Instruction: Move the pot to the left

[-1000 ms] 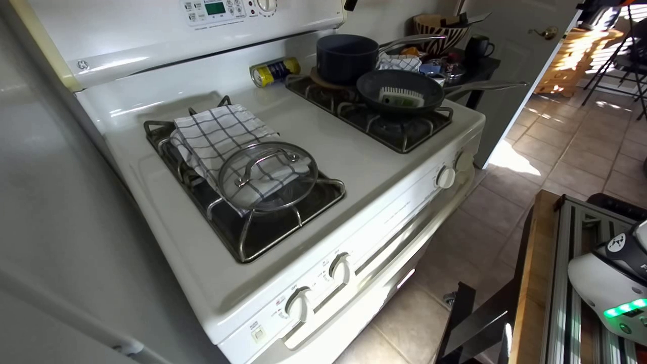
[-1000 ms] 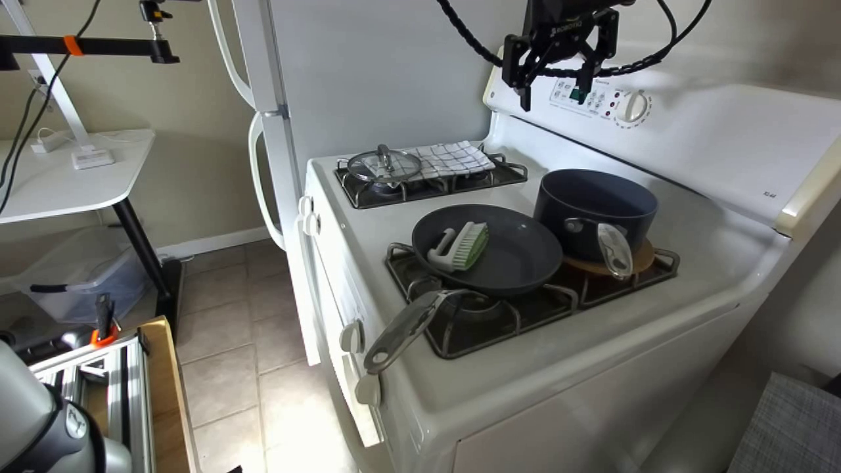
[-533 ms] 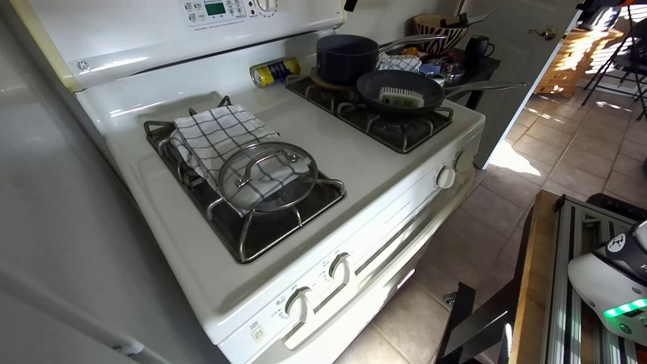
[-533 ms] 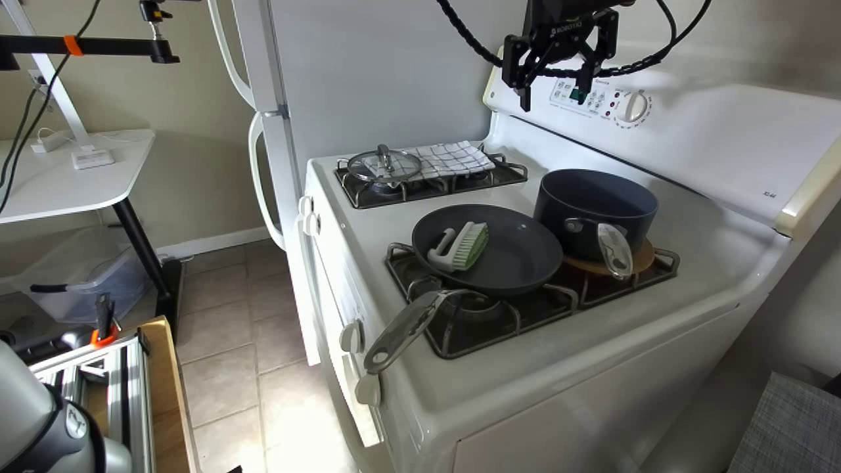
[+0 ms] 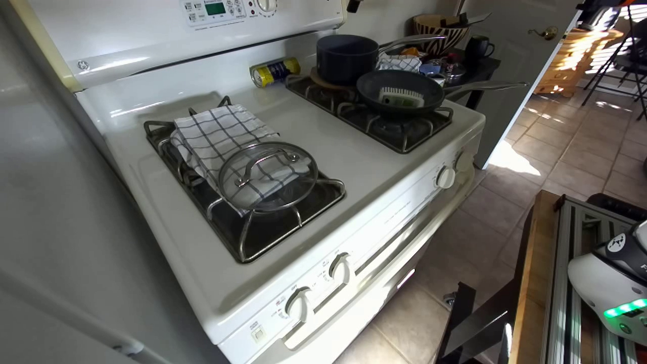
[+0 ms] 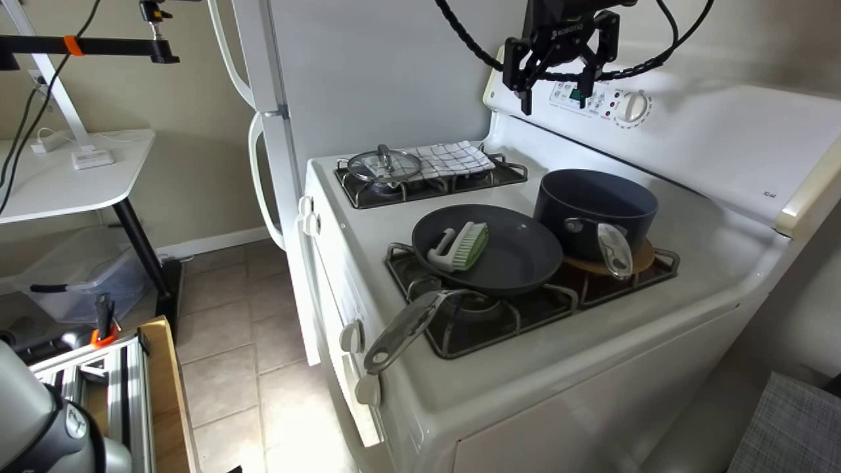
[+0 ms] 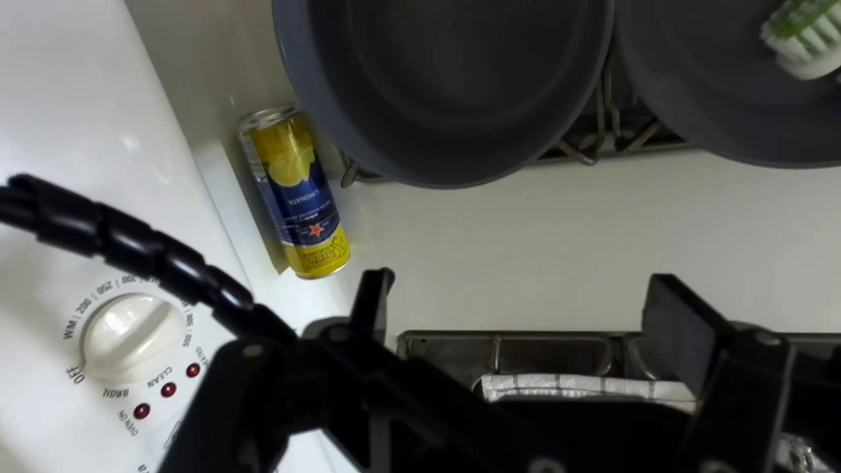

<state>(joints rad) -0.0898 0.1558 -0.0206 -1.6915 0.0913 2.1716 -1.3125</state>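
the refrigerator point(image 6: 374, 72), smooth and pale gray, stands beside the white enameled gas range point(image 5: 338, 134), whose dark burner wells carry bent metal grates point(image 6: 539, 315). on the grate farther from the refrigerator sits the frying pan point(image 6: 512, 256), matte, dark and shallow, its long metal handle reaching out over the range's edge. just behind it, close to the range's back panel point(image 6: 723, 144), is the saucepan point(image 6: 591, 213): deep, round, straight-walled, dark blue, upright on a flat brown trivet point(image 6: 642, 257). whether the two rims touch i cannot tell. above the range hangs the black, angular gripper point(image 6: 554, 104), its fingers spread well apart, clear of the saucepan. on the grate nearer the refrigerator, taking up much of it, lie the folded towel point(image 5: 217, 129), white cloth with a dark grid, and the clear glass lid point(image 5: 268, 177), metal-rimmed with an arched handle, resting partly on the towel. the drink can point(image 5: 275, 72), yellow and blue, lies on its side by the back panel, near the saucepan; in the wrist view its label reads limonata. the scrub brush point(image 6: 460, 249), white and green, lies in the frying pan, and the wrist view catches only part of it. both exterior views show the trivet, while the wrist view looks down into the saucepan's smooth gray inside.
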